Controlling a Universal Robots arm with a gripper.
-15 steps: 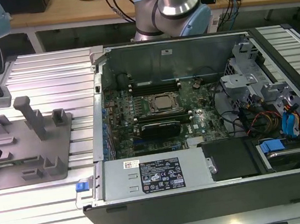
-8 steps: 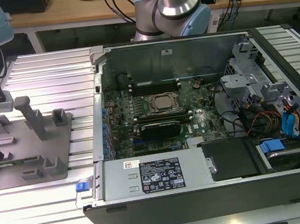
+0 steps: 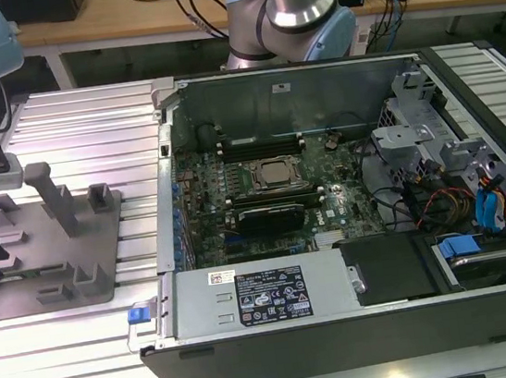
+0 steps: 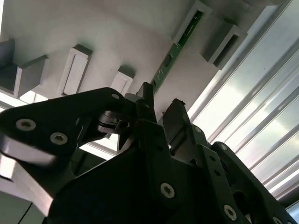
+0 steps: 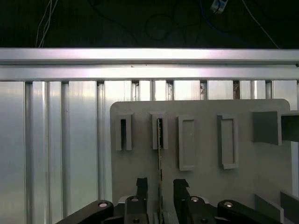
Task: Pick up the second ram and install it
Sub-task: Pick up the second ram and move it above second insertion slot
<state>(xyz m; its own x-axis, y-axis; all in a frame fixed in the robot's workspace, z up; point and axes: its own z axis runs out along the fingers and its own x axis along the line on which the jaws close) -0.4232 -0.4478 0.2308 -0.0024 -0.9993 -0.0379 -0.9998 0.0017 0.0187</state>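
Gripper: the gripper [image 5: 160, 186] is hanging low over the grey plate [image 5: 135, 163]; its jaws are standing apart and are gripping nothing.

Memory stick: the memory stick [image 5: 160, 156] is standing on its thin edge on the plate; one end is sitting in a slotted block [image 5: 154, 140]; the other end is reaching in between the fingers [image 5: 142, 184].

Long axis: in both wrist views the stick is running straight from the block toward the gripper, in line with the inner faces of the fingers; one finger is standing on each side of it.

Contact: a gap is showing on both sides, so the fingers seem not to be touching the stick; it is very thin edge-on, so I cannot be fully sure.

Computer: the open computer case [image 3: 296, 90] is lying well apart from the plate, toward the exterior view's right; the stick is not yet lifted out of its block.
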